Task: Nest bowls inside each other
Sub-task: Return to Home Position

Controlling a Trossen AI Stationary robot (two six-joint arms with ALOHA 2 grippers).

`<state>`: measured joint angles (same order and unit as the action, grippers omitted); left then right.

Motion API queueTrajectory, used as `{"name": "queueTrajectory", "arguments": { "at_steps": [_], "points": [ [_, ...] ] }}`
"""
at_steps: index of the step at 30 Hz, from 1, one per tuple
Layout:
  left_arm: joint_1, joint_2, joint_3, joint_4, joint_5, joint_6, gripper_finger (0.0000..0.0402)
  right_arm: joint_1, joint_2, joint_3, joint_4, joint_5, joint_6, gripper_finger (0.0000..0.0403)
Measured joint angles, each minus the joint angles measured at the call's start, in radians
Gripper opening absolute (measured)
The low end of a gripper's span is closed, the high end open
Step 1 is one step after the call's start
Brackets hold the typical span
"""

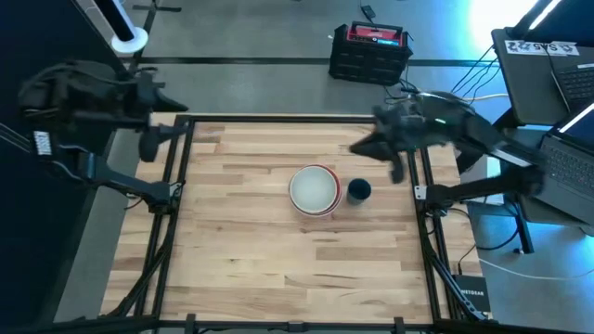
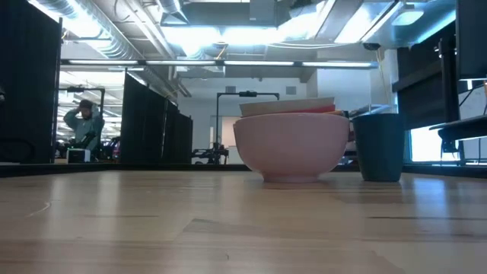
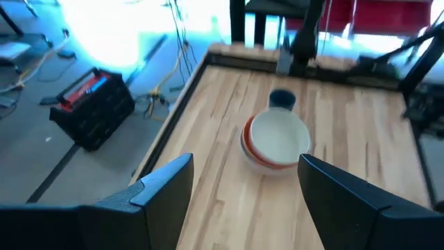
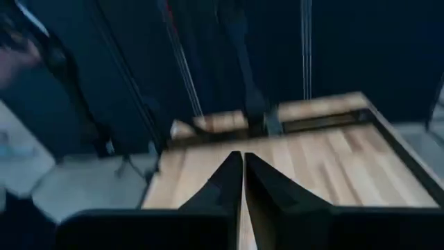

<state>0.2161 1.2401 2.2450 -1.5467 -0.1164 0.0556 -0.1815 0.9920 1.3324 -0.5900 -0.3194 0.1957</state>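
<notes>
A stack of nested bowls stands on its base near the middle of the wooden table. The innermost bowl is white, and orange and red rims show around it in the left wrist view. In the low view the stack sits upright on the tabletop. My left gripper hangs open high over the table's far left corner, pointing toward the stack, with nothing between its fingers. My right gripper is shut and empty, raised above the table's far right part, well clear of the bowls.
A small dark blue cup stands just right of the stack, also seen in the low view. A black and red case lies on the floor beyond the far edge. Laptops sit to the right. A person stands far off.
</notes>
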Motion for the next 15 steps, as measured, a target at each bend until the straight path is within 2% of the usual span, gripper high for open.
{"name": "queueTrajectory", "arguments": {
  "at_steps": [7, 11, 15],
  "points": [
    [0.000, -0.077, 0.000, 0.021, 0.001, -0.014, 0.0243, -0.002, -0.422, -0.377, 0.299, 0.138, 0.160, 0.0000],
    [0.000, -0.087, 0.000, 0.023, 0.001, -0.003, 0.0243, -0.002, -0.666, -0.515, 0.258, 0.222, 0.217, 0.0000],
    [0.000, -0.088, 0.000, 0.022, 0.001, 0.001, 0.0243, -0.002, -0.851, -0.582, 0.257, 0.267, 0.246, 0.0000]
  ]
}}
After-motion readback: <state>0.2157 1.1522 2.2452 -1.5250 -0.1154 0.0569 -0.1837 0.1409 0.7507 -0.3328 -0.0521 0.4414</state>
